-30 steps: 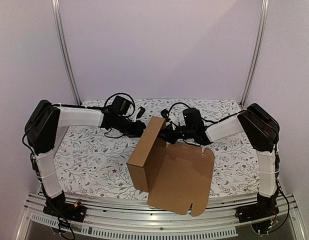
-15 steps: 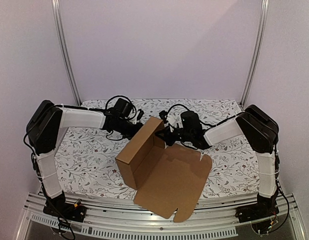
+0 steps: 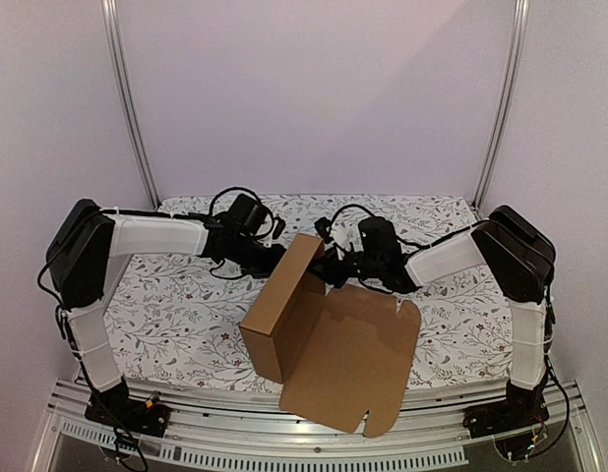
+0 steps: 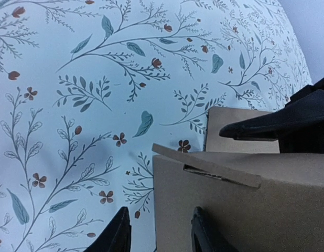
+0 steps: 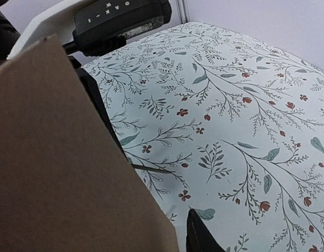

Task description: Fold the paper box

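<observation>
The paper box (image 3: 279, 315) is brown cardboard, partly folded. Its shallow tray stands on its side, and the open lid flap (image 3: 358, 359) lies flat towards the front. My left gripper (image 3: 277, 258) is at the tray's far upper corner. In the left wrist view (image 4: 161, 233) it is open, with one finger over the cloth and one in front of the box wall (image 4: 230, 199). My right gripper (image 3: 331, 267) is just inside the tray's upper edge. In the right wrist view (image 5: 162, 231) one finger shows beside the cardboard (image 5: 62, 157), with a sliver of cloth between. The other finger is hidden behind the cardboard.
A floral cloth (image 3: 176, 295) covers the table. The lid flap overhangs the front metal rail (image 3: 215, 433). Two metal uprights (image 3: 132, 108) stand at the back corners. The right gripper's black finger (image 4: 256, 126) shows in the left wrist view. The left arm (image 5: 120, 16) shows in the right wrist view.
Half a second ago the tray leaned back and sat further left. Now it stands steeper again and further right. Both grippers moved with it.
</observation>
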